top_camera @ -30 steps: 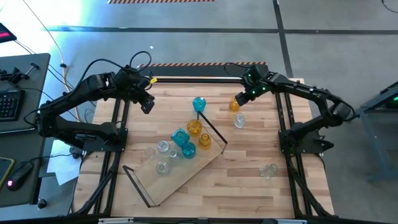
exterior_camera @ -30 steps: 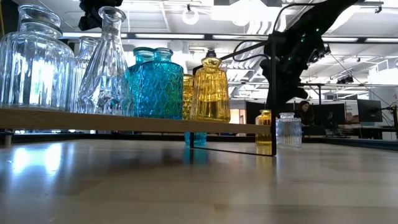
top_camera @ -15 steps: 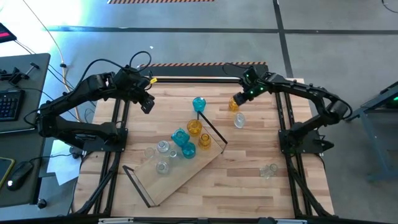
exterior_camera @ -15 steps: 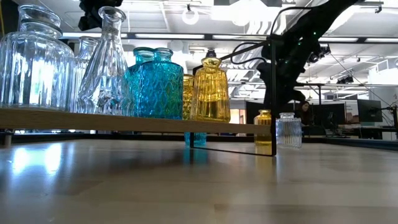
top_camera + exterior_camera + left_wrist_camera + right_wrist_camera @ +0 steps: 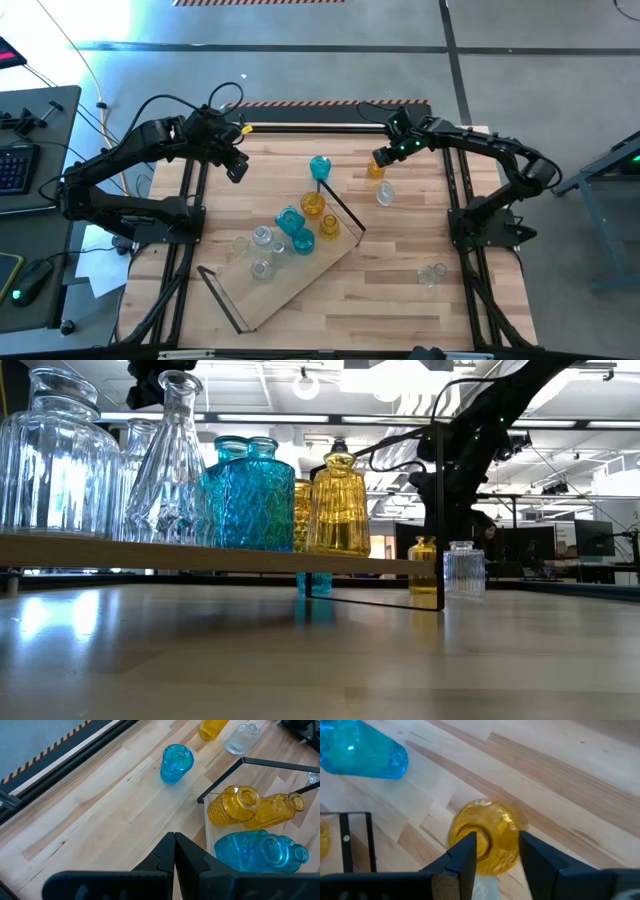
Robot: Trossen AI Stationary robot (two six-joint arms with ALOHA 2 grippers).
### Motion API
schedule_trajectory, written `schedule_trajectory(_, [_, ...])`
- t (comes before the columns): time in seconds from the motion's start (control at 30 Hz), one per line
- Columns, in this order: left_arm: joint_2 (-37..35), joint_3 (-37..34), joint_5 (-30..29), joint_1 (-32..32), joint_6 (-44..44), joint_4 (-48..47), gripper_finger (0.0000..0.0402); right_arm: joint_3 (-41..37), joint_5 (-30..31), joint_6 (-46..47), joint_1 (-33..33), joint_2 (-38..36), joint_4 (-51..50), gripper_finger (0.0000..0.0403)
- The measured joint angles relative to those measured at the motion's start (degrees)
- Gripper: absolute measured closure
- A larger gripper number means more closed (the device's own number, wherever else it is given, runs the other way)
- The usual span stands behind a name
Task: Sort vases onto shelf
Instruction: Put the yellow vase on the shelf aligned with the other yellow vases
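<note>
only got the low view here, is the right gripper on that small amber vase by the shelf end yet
Observer: Not gripping. In the right wrist view the right gripper is open, fingers on either side of the amber vase's neck.
Operator: anything else loose near it
Observer: From above, a clear vase stands beside it and a teal vase stands off the shelf toward the left arm.
Operator: left arm busy
Observer: No. The left gripper is shut and empty, hovering near the table's far left corner.
</note>
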Motion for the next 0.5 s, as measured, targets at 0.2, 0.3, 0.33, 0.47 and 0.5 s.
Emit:
schedule_trajectory(0.2, [0.00, 0.00, 0.00, 0.00, 0.02, -0.02, 0.0402, 0.17, -0.28, 0.78, 0.41, 1.52, 0.35, 0.0274])
schedule_trajectory(0.3, [0.00, 0.00, 0.00, 0.00, 0.02, -0.02, 0.0401, 0.17, 0.17, 0.98, 0.41, 1.49, 0.16, 0.0289])
schedule_trajectory(0.33, [0.00, 0.00, 0.00, 0.00, 0.04, -0.02, 0.0402, 0.17, 0.29, 0.96, 0.41, 1.46, 0.13, 0.0299])
schedule_trajectory(0.47, [0.00, 0.00, 0.00, 0.00, 0.07, -0.02, 0.0401, 0.22, 0.71, 0.23, 0.37, 1.45, 0.16, 0.0352])
schedule_trajectory(0.5, [0.00, 0.00, 0.00, 0.00, 0.07, -0.02, 0.0401, 0.22, 0.71, -0.24, 0.37, 1.45, 0.16, 0.0368])
